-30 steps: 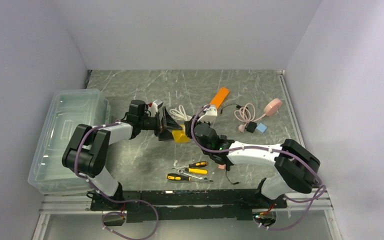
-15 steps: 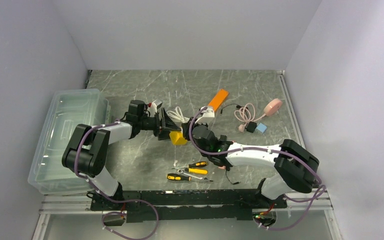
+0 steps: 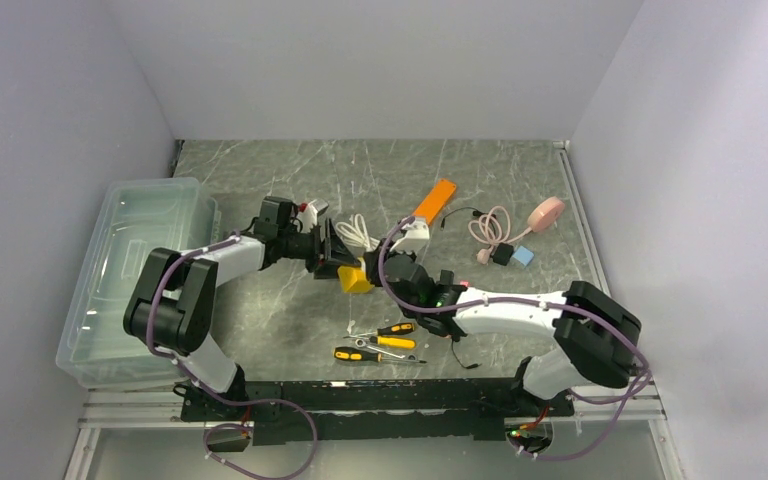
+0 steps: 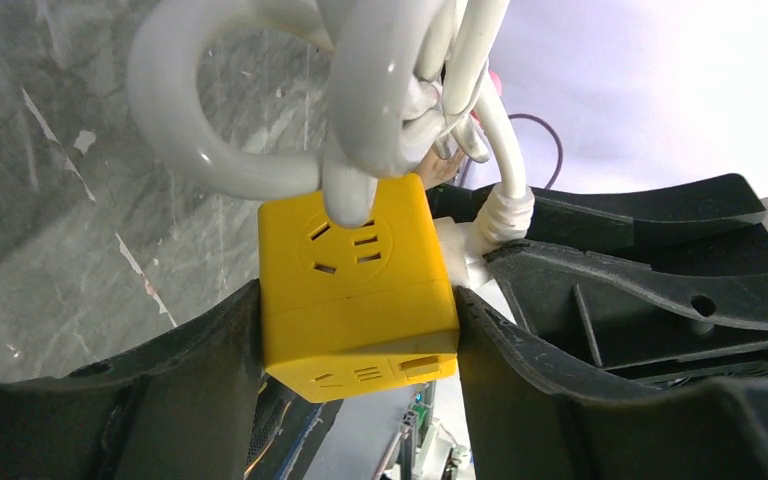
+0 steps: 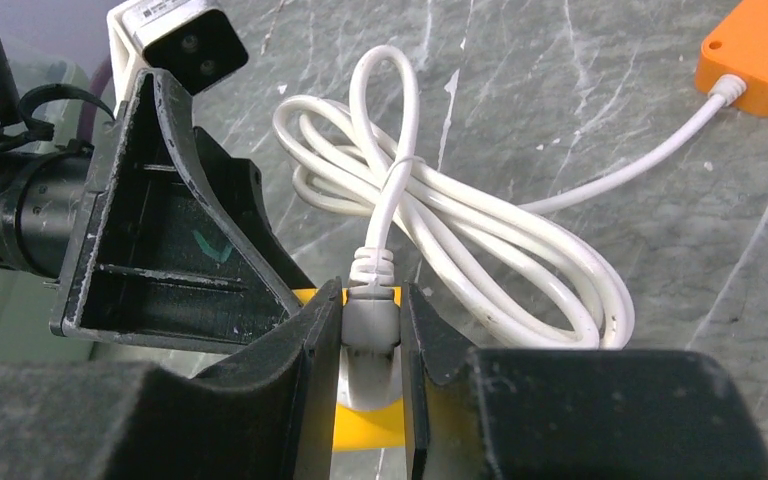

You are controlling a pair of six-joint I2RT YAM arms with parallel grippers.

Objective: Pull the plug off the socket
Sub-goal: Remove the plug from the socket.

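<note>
The socket is a yellow cube (image 3: 355,280) at the table's middle, with a white plug (image 5: 371,322) stuck in one side. My left gripper (image 3: 343,264) comes in from the left and is shut on the socket (image 4: 358,290), both jaws pressed flat against opposite faces. My right gripper (image 3: 384,270) reaches in from the right and is shut on the plug's grey-white body, its fingers (image 5: 320,340) tight on either side. The plug (image 4: 460,255) still sits against the cube. Its white cable (image 5: 460,220) lies coiled just beyond.
An orange power strip (image 3: 437,197) lies behind the coil. Yellow-handled screwdrivers (image 3: 385,342) lie near the front. A clear plastic bin (image 3: 130,280) stands at the left edge. A pink cable with a round disc (image 3: 545,212) and a small blue cube (image 3: 523,256) are at the right.
The left gripper's jaws have closed in from wide open onto the yellow socket. The cube and both grippers have shifted slightly. The right gripper has kept its grip on the plug.
</note>
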